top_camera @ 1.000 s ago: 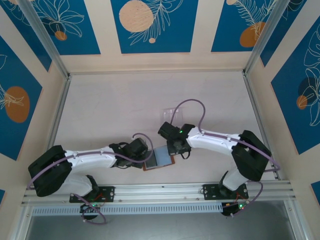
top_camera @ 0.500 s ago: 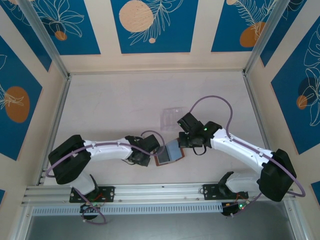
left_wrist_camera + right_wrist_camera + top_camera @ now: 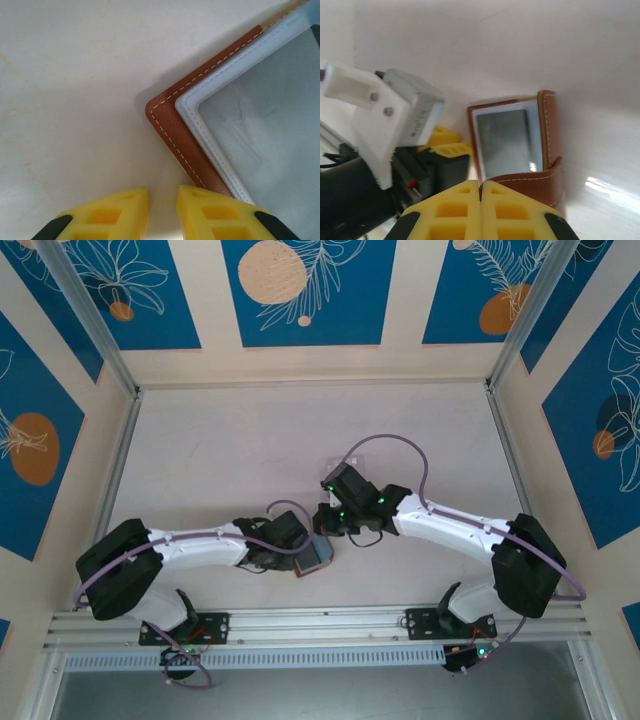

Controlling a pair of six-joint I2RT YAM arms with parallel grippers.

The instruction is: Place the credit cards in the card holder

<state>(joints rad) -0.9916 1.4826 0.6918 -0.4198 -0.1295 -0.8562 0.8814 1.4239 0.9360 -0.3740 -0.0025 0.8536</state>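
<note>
Wide shot first: pale table [image 3: 220, 460], both arms folded in toward the middle, and between them the card holder [image 3: 314, 555], lying open just ahead of the left gripper [image 3: 162, 210] and just under the right gripper [image 3: 480, 192]. Left one now: yellow tips parted by a narrow slit, nothing in it, with the brown corner of the holder right off its right-hand tip. Right one: tips pressed flat together, and I can't tell whether they nip leather or merely sit against it.

The holder itself looks light and soft, floppy at the fold, so it will likely skate on this smooth top unless one side pins it. The grey-blue pocket [image 3: 260, 130] looks slick, a poor place to pinch. The stitched brown border [image 3: 167, 132] is the better hold.

Heading: from the right gripper the open panel runs lengthwise straight away from the tips. A brown flap [image 3: 530, 182] stands up along the right side and curls round just in front of them. From the left gripper, the long edge slants away up to the right
</note>
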